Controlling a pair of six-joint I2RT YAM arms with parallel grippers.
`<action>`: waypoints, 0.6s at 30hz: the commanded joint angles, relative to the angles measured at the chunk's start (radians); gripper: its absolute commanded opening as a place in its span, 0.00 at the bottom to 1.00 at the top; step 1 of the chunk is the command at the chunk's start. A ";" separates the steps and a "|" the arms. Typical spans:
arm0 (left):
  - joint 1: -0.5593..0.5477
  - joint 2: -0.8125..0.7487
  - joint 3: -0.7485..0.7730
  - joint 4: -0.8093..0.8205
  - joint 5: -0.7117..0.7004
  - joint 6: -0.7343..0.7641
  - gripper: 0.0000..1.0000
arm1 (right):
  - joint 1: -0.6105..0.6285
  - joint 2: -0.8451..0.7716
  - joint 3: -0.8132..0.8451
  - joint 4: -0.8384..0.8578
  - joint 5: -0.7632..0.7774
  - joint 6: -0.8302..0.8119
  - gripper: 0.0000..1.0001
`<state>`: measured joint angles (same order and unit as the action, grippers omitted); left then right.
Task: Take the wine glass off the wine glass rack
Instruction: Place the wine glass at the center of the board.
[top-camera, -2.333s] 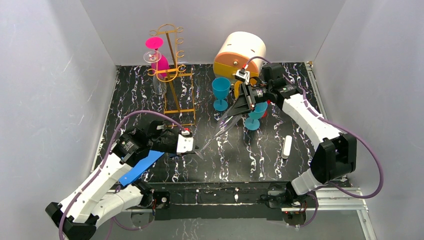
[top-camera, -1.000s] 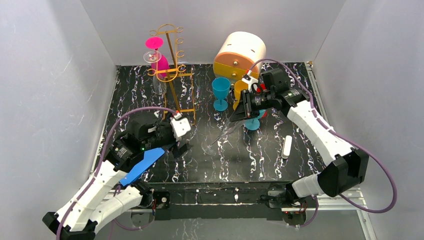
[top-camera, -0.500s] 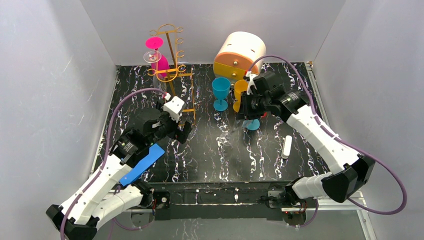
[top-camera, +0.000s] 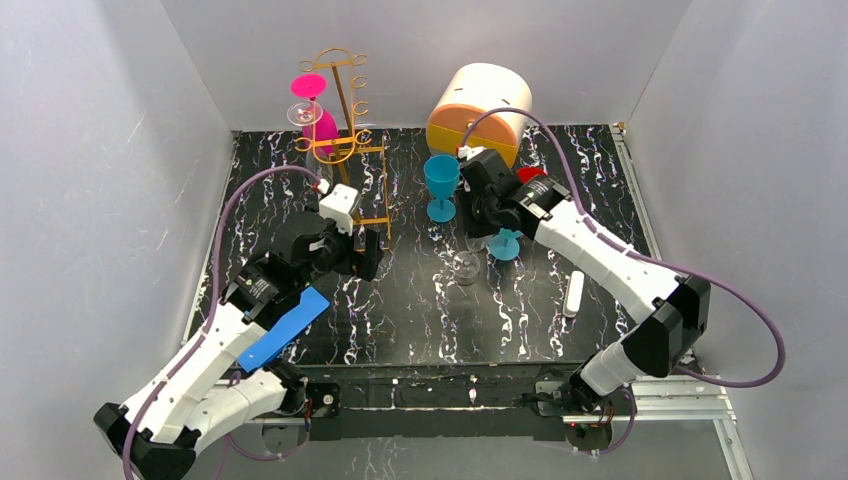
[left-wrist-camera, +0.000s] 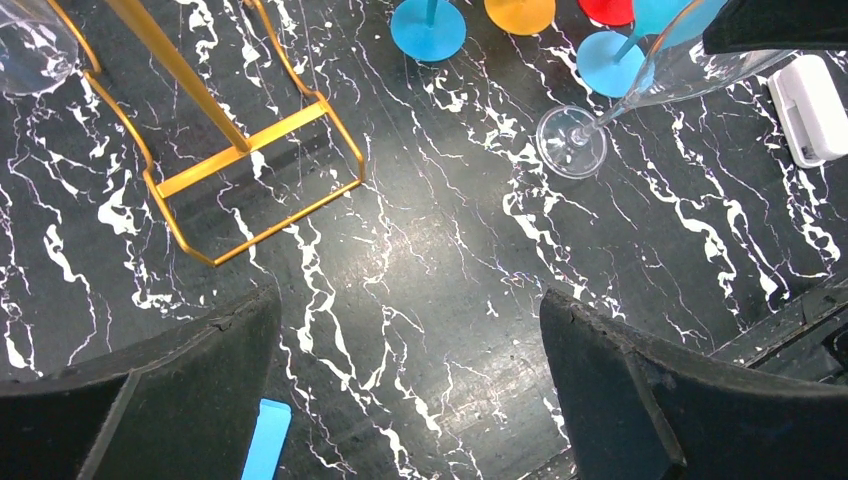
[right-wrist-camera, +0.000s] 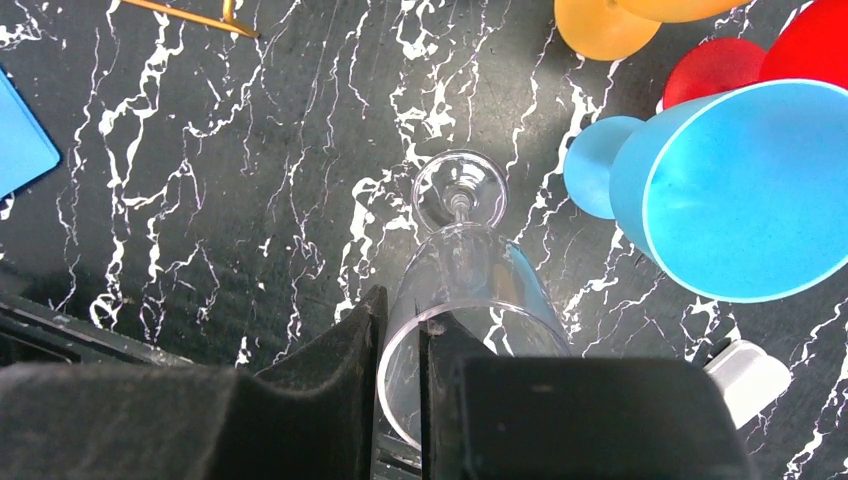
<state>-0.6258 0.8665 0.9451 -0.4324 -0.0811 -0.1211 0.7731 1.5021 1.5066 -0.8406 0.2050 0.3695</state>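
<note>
Clear wine glass (right-wrist-camera: 462, 270) upright, foot prob. on table (left-wrist-camera: 420, 250), rim in grip of R gripper (right-wrist-camera: 402, 330); L gripper (left-wrist-camera: 410, 315) agape, empty.

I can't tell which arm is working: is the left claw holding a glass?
No, the left gripper is wide open, with only the black tabletop showing between its jaws.

The right hand (top-camera: 480, 222), pinching the rim of the clear wine glass (top-camera: 466, 262), now holds it near upright instead of slanted, foot down on the worktop (top-camera: 430, 310) beside the blue glass (top-camera: 505, 244), while the wide-open left hand (top-camera: 362, 252) is now farther back, near the wine glass rack (top-camera: 360, 205).
</note>
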 joint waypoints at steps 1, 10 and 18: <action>0.003 -0.016 0.022 -0.047 -0.038 -0.052 0.98 | 0.005 0.018 0.064 0.043 0.046 -0.008 0.01; 0.003 0.009 0.054 -0.072 -0.054 -0.054 0.98 | 0.005 0.091 0.106 0.068 0.041 -0.082 0.01; 0.003 -0.017 0.091 -0.143 -0.105 0.010 0.98 | 0.002 0.196 0.203 0.021 0.049 -0.119 0.01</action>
<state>-0.6258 0.8776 0.9897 -0.5179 -0.1406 -0.1436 0.7738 1.6657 1.6394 -0.8188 0.2344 0.2844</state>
